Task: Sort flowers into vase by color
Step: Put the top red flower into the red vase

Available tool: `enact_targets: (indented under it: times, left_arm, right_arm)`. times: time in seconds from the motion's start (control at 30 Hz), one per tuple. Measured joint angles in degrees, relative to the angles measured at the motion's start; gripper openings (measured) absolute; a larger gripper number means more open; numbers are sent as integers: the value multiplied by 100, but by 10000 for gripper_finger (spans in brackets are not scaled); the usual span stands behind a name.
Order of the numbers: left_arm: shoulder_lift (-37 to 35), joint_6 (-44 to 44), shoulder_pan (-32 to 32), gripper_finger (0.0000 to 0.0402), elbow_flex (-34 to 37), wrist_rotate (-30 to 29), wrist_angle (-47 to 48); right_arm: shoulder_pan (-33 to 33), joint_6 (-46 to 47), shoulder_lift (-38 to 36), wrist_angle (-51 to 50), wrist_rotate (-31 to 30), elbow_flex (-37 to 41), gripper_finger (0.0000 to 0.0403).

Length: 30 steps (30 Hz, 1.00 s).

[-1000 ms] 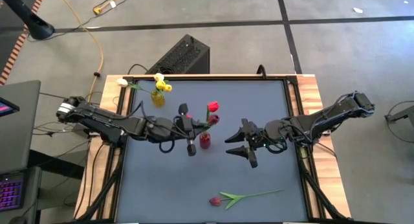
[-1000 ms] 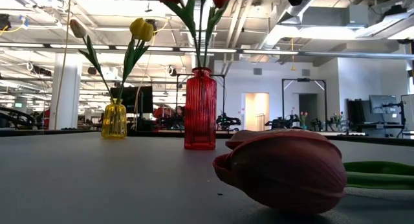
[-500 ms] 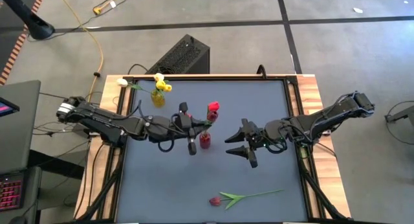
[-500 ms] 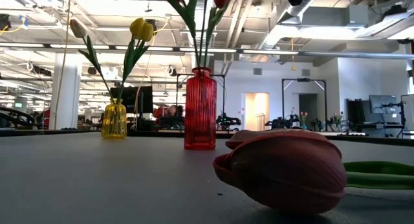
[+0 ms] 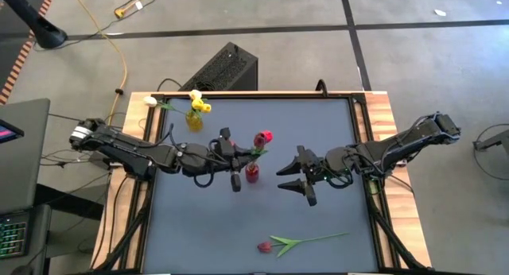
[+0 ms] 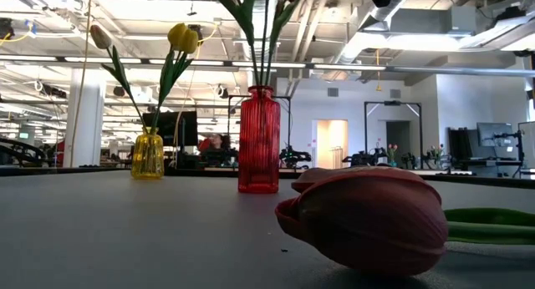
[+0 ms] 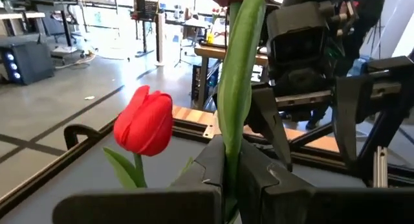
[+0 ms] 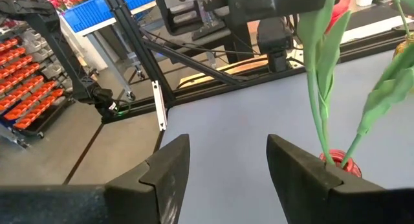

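Wide bare stretch of dark table (image 5: 199,219) along the near side, broken only by a maroon tulip (image 5: 265,246) lying flat near the front edge, stem trailing right. Open surface also at far right, up to the wooden rim.

Heads of the tulips over the red vase (image 6: 259,140) cut off by the top edge in the low view; the near maroon head blocks much of the right side there.

Left gripper (image 5: 235,160) just left of the red vase at table centre, fingers clamped shut on a green tulip stem (image 7: 236,88) standing in that vase beside a red tulip (image 7: 144,120). Right gripper (image 5: 298,180) right of the vase, well apart, fingers part open, holding nothing. Yellow vase (image 5: 194,120) at far left, with yellow tulips (image 5: 200,106) and a cream one.
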State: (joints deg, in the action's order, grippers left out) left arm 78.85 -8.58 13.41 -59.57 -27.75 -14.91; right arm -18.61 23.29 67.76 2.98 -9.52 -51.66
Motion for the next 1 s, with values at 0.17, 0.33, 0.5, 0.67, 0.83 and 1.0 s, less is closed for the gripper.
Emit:
enact_targets:
  times: [0.17,0.33,0.5,0.67,0.83,1.0]
  left_arm:
    - [0,619,0,0,0,0,-2]
    - [-1,1002,0,0,-103,-1,71]
    - [-4,1399,0,0,-349,0,271]
    - [-11,1350,8,0,-535,-1,533]
    - [-11,1338,69,0,-689,-10,905]
    - [-11,1113,146,0,-848,-108,1063]
  right_arm:
    - [0,0,-1,-2,0,0,232]
    - [0,4,1,-2,2,0,232]
    - [0,7,-1,0,2,0,232]
    - [-12,20,0,-6,2,-1,232]
    - [-22,20,-1,-80,4,-2,232]
    - [-20,15,-2,-150,4,-2,232]
